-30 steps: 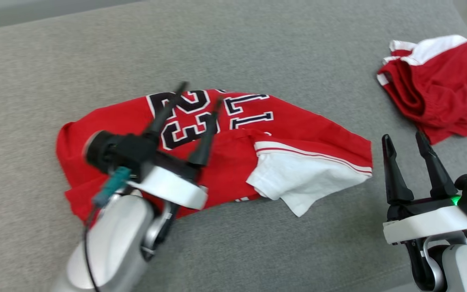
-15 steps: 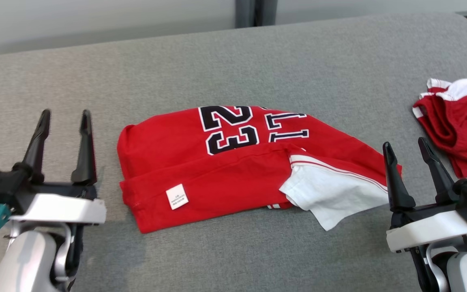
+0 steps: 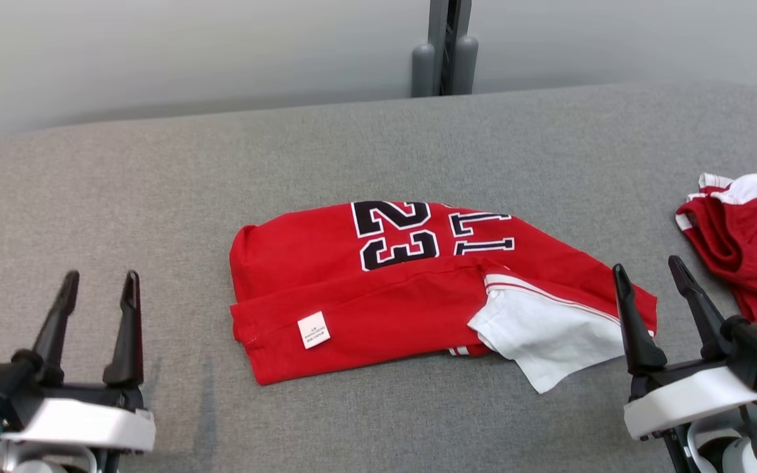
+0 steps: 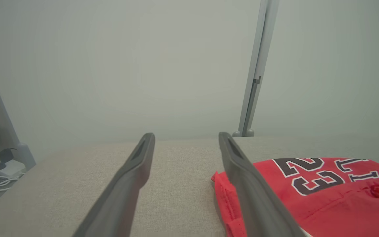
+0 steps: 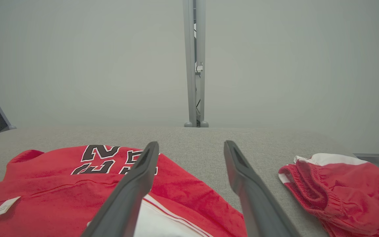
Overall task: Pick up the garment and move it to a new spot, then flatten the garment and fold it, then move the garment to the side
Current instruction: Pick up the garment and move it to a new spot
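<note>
Squarely in the middle of the grey fabric-covered worktop [image 3: 155, 197] lies the garment [image 3: 365, 309], a red jersey folded over on itself into a rough wide band, with its front layer lapped across the lower half. On the upper layer a black number 23 [image 3: 395, 234] with a white outline reads sideways in the head view. Just right of it are two more black, white-edged characters [image 3: 483, 234], partly hidden under the fold and not clear enough to name. A small white label [image 3: 313, 330] is sewn near the garment's lower left corner, and its print is too small to read. A white panel [image 3: 543, 335] edged with thin red stripes sticks out at the lower right end. The left gripper [image 3: 101, 279] stands well apart from the garment, off its left end and nearer the robot, with its jaws open and nothing between them. The right gripper [image 3: 646, 266] is just beside the garment's right end, with its jaws also open and empty. Its inner finger crosses the edge of the red cloth in the head view, though whether it touches cannot be told. Farther right, apart from the garment, sits a crumpled red and white piece of clothing [image 3: 753, 243]. Behind the worktop a grey post [image 3: 444, 49] rises against a pale wall [image 3: 188, 52].
</note>
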Robot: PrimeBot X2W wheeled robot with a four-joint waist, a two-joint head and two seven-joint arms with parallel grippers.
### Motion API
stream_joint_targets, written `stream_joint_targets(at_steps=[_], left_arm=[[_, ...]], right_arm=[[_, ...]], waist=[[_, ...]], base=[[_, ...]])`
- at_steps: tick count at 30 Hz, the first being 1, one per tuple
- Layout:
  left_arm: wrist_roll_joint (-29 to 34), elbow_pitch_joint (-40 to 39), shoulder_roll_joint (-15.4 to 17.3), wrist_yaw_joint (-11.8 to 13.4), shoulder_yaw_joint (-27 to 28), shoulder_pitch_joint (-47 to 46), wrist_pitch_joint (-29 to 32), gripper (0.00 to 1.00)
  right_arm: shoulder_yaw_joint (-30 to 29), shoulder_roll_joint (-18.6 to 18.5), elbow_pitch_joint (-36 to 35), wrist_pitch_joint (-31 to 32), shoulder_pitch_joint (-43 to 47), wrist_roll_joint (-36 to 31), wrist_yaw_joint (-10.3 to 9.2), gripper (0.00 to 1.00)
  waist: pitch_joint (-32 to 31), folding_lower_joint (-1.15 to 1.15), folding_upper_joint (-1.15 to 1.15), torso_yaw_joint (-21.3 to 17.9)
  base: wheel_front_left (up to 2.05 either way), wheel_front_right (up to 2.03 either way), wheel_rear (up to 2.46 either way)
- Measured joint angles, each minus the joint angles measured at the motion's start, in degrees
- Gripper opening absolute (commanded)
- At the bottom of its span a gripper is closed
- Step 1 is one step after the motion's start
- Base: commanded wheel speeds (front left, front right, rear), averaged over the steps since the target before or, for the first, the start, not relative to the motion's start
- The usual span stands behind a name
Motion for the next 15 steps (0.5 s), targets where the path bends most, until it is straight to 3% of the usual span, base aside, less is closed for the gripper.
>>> stream_joint_targets(at_steps=[15], left_arm=[[-0.45,-3.03,-0.42,1.72,-1.81,6.80,1.72,1.00]], right_arm=[[-0.99,0.00,-4.74,2.82,6.12,1.05,0.00,1.00]], waist=[[-6.17,0.00,0.00,1.98]], base=[[0.00,0.00,0.00]])
